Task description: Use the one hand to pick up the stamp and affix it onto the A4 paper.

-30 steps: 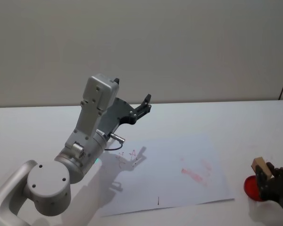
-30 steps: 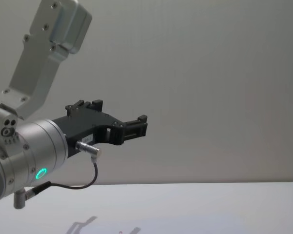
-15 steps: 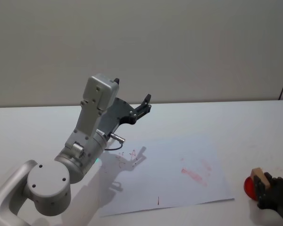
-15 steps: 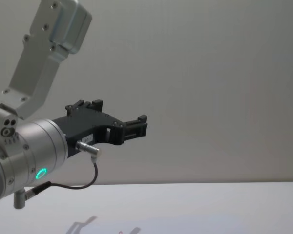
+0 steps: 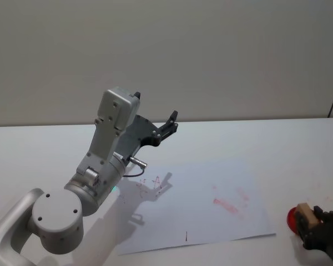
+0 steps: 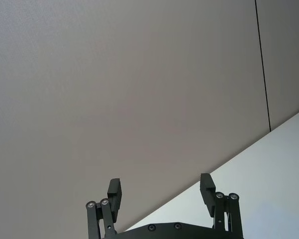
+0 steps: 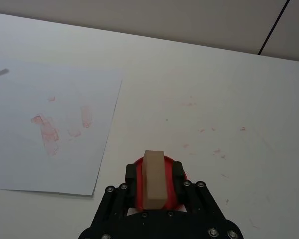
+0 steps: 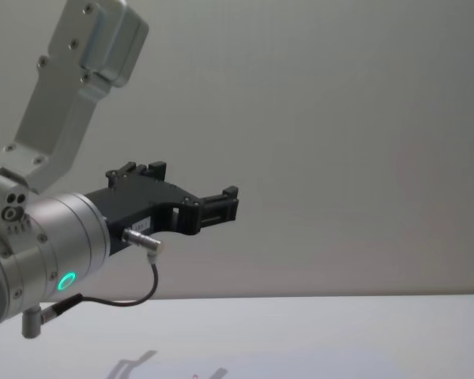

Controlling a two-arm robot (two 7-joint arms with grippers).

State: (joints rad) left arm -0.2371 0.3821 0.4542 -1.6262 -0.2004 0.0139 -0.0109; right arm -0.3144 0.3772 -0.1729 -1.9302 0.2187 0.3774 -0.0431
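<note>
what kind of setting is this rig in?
Probably a lab or test bench: a plain white table against a bare grey wall, a sheet of A4 paper with red stamp marks, and a red ink pad under the stamp just released by the right gripper.

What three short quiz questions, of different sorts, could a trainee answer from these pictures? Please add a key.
1. True or false: the right tool holds the stamp between its fingers.
2. Multiple choice: the stamp is over A) the A4 paper, B) the red ink pad, C) bare table.
3. Fill in: the left tool, raised above the table, has its fingers ____.

Key: 1 false. 2 B; the pad lies on the table off the paper's right edge, and the paper already bears red marks. 3 open.
</note>
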